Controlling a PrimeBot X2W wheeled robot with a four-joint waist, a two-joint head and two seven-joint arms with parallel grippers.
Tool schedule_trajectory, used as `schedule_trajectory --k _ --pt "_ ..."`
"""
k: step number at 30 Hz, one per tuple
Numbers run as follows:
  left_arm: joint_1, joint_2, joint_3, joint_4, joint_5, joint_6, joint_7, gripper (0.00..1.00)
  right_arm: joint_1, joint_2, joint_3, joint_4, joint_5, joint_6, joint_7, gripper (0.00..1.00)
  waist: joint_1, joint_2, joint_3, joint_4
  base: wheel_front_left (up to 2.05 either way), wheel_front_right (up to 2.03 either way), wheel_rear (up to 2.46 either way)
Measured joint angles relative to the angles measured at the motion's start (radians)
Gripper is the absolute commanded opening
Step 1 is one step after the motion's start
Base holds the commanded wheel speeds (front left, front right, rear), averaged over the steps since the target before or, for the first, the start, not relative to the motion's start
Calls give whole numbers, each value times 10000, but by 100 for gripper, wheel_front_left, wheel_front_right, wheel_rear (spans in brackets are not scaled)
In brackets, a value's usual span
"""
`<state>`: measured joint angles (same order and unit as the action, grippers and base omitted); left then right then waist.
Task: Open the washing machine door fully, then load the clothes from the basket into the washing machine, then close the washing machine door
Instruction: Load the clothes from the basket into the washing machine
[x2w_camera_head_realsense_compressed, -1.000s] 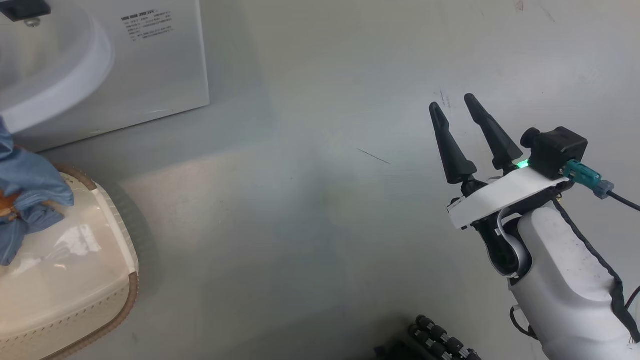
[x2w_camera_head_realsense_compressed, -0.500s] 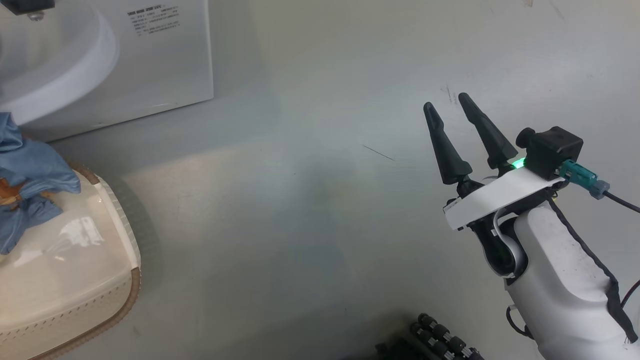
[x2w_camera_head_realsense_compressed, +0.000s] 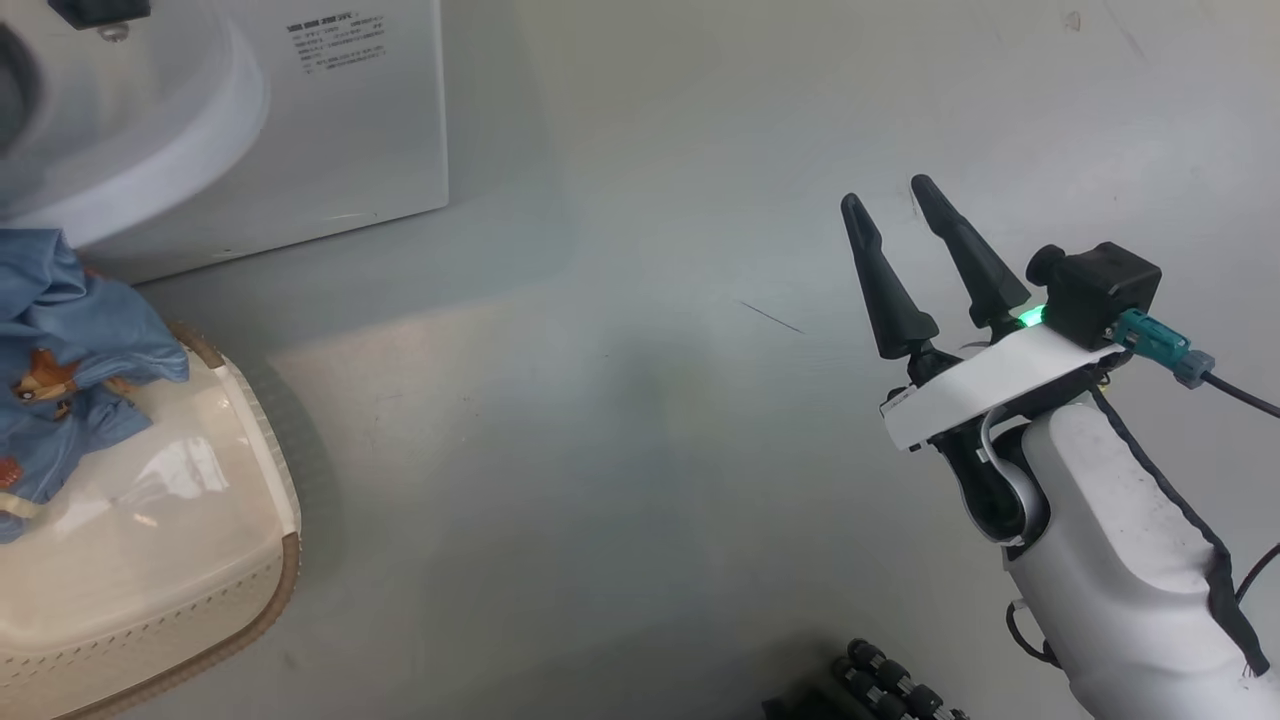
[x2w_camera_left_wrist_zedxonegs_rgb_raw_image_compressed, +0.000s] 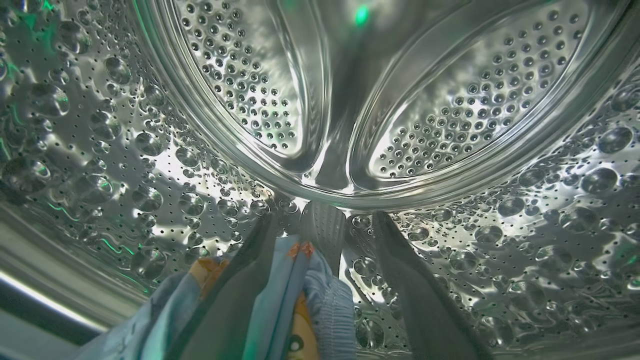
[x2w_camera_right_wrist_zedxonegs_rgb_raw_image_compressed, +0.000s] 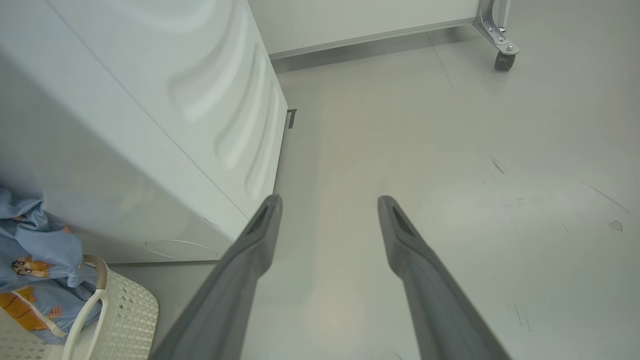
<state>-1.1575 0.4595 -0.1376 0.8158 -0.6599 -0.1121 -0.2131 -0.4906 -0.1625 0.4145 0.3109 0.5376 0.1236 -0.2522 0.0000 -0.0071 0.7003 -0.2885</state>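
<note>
Loading is the step in hand. The left end effector (x2w_camera_left_wrist_zedxonegs_rgb_raw_image_compressed: 325, 222) is deep inside the washing machine (x2w_camera_head_realsense_compressed: 330, 120), pointing at the back wall of its perforated steel drum (x2w_camera_left_wrist_zedxonegs_rgb_raw_image_compressed: 450, 100). Its two fingers stand apart, clamped on nothing. A blue garment (x2w_camera_left_wrist_zedxonegs_rgb_raw_image_compressed: 285, 295) with orange print lies between them low in the drum and rests against one finger, so by the look of it this piece is released but not yet clear of the end effector.

The rest of the clothes (x2w_camera_head_realsense_compressed: 70, 340), blue fabric with a small orange cartoon print, sit heaped in the basket (x2w_camera_head_realsense_compressed: 292, 560). It stands on the floor (x2w_camera_head_realsense_compressed: 600, 400) just in front of the washing machine's lower front. So the task is partly done. The door must already be open for the arm to reach in, at least one piece is inside, and more remains to carry over.

The right end effector (x2w_camera_head_realsense_compressed: 885, 191) hovers over bare floor, well apart from the washing machine on its left, fingers spread and empty.

The next move calls for drawing the left arm straight back out of the washing machine without snagging the garment on that finger. It then goes down to the basket in front of the machine for the remaining bundle. Closing the door comes only after that
</note>
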Motion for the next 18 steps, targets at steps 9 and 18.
schedule_trajectory --k 9,18 --pt "112 -221 -393 10 173 -13 -161 100 -54 -25 -50 61 -2 0 0 100 0 0 -290 313 0 0 0" --pt "513 -176 -648 -31 270 -54 -257 100 -52 63 13 144 -2 0 0 100 0 0 -625 611 0 0 0"
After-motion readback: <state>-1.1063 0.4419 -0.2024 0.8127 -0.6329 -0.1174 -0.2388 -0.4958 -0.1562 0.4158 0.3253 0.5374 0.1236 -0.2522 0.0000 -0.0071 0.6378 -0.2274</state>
